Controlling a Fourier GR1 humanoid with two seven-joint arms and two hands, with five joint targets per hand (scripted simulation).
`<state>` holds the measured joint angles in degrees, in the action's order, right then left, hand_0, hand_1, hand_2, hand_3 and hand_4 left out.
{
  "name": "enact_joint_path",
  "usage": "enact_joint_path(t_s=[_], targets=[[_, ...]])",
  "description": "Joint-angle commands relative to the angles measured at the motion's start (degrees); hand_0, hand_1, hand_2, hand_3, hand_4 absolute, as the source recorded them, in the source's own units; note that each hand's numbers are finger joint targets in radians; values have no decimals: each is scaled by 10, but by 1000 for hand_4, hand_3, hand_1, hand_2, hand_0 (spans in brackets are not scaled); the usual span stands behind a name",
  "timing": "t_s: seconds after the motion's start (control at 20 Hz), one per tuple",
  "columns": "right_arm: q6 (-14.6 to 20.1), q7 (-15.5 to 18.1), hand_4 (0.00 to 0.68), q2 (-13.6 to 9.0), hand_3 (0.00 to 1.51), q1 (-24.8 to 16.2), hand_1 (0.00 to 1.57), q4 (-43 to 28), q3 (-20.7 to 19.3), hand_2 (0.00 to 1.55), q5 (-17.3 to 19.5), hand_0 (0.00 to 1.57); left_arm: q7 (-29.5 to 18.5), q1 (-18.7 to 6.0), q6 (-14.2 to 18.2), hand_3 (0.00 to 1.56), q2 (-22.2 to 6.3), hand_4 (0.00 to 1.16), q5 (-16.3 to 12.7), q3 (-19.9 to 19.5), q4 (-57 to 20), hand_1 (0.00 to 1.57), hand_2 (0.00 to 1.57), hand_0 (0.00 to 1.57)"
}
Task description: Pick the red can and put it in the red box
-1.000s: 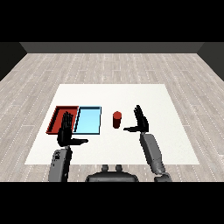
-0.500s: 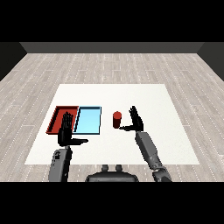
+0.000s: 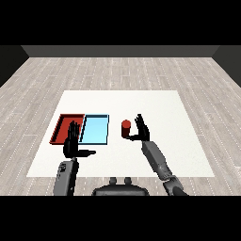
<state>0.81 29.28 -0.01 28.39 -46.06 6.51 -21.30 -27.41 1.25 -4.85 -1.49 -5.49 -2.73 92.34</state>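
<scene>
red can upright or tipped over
Upright: the red can stands on its base on the table, round top facing up, just right of the blue tray.

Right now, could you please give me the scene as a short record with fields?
red can: upright on the white table, right of both trays
red tray: leftmost, beside the light blue tray
right hand: open, just right of the can, not curled round it
left hand: open, at the trays' near edge, holding nothing
task state: can not yet picked
</scene>
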Motion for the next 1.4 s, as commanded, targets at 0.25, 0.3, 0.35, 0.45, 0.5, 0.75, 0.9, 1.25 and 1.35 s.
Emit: enact_joint_path(t_s=[0.25, 0.3, 0.35, 0.45, 0.5, 0.75, 0.9, 1.25, 1.35], targets=[[-1, -1, 0, 0, 0, 50, 0, 54, 7, 0, -39, 0, 5, -5, -31, 0, -20, 0, -31, -21, -3, 0, 0, 0], [23, 42, 0, 0, 0, 52, 0, 89, 55, 0, -73, 0, 4, 6, -26, 0, -19, 0, -28, -21, 5, 0, 0, 0], [10, 7, 0, 0, 0, 37, 0, 36, 40, 0, -52, 0, -19, -15, -4, 0, 10, 0, -1, 7, -23, 0, 0, 0], [7, 21, 0, 0, 0, 43, 0, 72, 33, 0, -49, 0, -16, -6, -11, 0, -4, 0, -13, -11, -13, 0, 0, 0], [28, 22, 0, 0, 0, 79, 0, 105, 56, 0, -73, 0, 12, 32, 3, 0, 11, 0, 3, 20, 45, 0, 0, 0], [14, 37, 0, 0, 0, 62, 0, 126, 40, 0, -70, 0, 31, -35, -6, 0, -10, 0, -23, -14, 1, 0, 0, 0], [25, 51, 0, 0, 0, 75, 0, 135, 63, 0, -93, 0, 33, 8, -44, 0, -37, 0, -59, -39, 29, 0, 0, 0], [39, 63, 0, 0, 0, 113, 0, 169, 140, 0, -159, 0, 26, -5, 5, 0, -5, 0, -7, -5, 22, 0, 0, 0], [36, 56, 0, 0, 0, 133, 0, 183, 135, 0, -168, 0, 23, -51, -2, 0, -21, 0, -14, -27, -17, 0, 0, 0]])
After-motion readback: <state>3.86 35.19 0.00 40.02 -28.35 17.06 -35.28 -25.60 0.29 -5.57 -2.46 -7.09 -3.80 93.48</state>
